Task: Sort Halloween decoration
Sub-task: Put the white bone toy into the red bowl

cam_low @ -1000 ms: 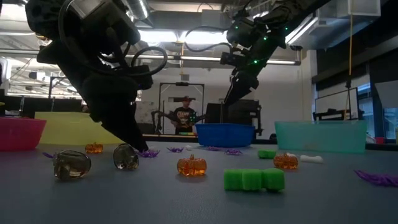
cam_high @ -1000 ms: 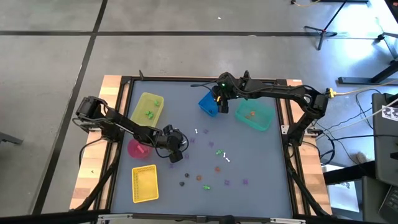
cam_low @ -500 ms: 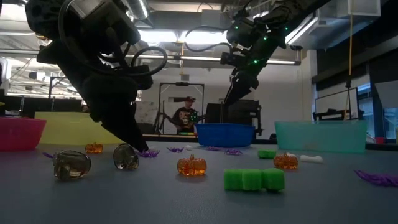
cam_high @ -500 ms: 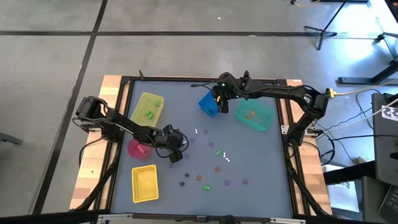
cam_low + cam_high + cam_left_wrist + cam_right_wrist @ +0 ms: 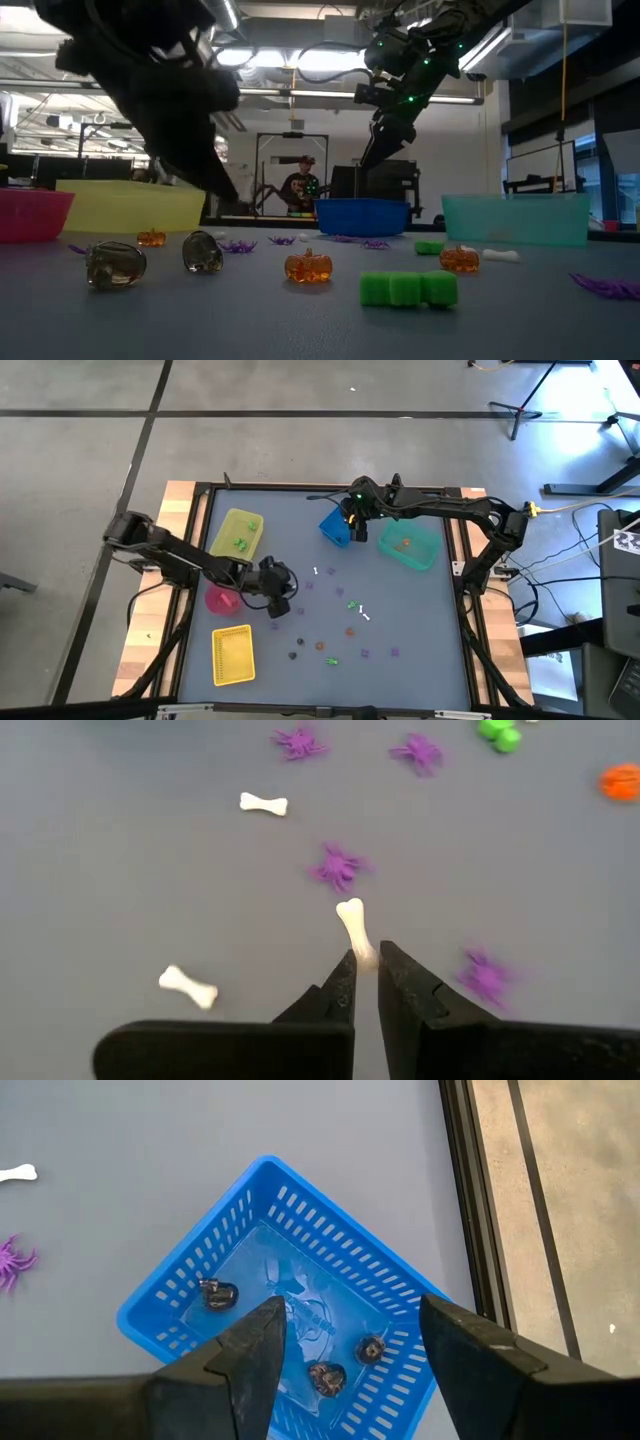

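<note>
Pinched nearly shut, the left gripper (image 5: 366,963) holds a white bone (image 5: 354,928) by one end, lifted clear for carrying to a bin, near the pink bowl (image 5: 222,600). Other trinkets (image 5: 350,605) lie scattered beyond on the grey table (image 5: 420,630). Farther off, the right gripper (image 5: 345,1342) hangs partly open above the blue basket (image 5: 180,1295), likely just emptied. A person (image 5: 297,188) stands in the workshop behind.

Bone's (image 5: 356,930) lower end was hidden between left gripper (image 5: 366,978) fingertips. Left arm (image 5: 150,90) blurred, cut off at low view's top edge.
</note>
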Available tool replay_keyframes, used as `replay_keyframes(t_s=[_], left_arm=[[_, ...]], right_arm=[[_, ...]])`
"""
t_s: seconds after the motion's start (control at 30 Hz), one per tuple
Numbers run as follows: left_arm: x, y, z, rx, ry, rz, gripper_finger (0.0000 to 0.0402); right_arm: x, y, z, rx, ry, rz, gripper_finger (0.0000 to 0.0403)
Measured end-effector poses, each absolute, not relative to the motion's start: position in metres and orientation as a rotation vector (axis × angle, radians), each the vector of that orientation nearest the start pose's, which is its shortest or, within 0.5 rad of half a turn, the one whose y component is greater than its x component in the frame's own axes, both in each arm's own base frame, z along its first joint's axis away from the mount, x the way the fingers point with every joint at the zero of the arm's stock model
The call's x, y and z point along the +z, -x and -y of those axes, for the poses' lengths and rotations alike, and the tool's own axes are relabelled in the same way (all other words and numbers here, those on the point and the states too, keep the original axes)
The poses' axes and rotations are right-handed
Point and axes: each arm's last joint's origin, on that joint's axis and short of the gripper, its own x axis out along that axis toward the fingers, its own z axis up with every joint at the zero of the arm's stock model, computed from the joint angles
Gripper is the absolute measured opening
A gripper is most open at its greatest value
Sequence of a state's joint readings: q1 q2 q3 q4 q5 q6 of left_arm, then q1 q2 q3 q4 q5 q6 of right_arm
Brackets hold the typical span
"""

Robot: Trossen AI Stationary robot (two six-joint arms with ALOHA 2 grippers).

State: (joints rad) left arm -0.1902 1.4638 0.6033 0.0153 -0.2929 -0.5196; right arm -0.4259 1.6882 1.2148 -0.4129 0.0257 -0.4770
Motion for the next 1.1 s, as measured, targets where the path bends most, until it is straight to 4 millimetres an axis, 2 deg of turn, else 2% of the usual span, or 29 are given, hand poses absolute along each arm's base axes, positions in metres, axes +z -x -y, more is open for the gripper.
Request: replay_keyframes(t_s=[0.27,0.53,0.83,0.97,1.1], left_arm=[[0.185,-0.218,0.041,0.129,0.452,-0.902,0.001],[0.213,-0.174,0.037,0.077,0.615,-0.987,0.001],[0.211,-0.127,0.029,0.223,0.697,-1.259,0.001],[0.208,-0.119,0.027,0.276,0.674,-1.351,0.001],[0.208,-0.118,0.027,0.284,0.663,-1.361,0.001]], right_arm=[[0.232,-0.325,0.148,-0.203,0.261,-0.952,0.023],[0.232,-0.325,0.148,-0.203,0.261,-0.952,0.023],[0.232,-0.325,0.148,-0.203,0.261,-0.952,0.023],[0.232,-0.325,0.148,-0.203,0.261,-0.952,0.023],[0.232,-0.325,0.148,-0.203,0.261,-0.952,0.023]])
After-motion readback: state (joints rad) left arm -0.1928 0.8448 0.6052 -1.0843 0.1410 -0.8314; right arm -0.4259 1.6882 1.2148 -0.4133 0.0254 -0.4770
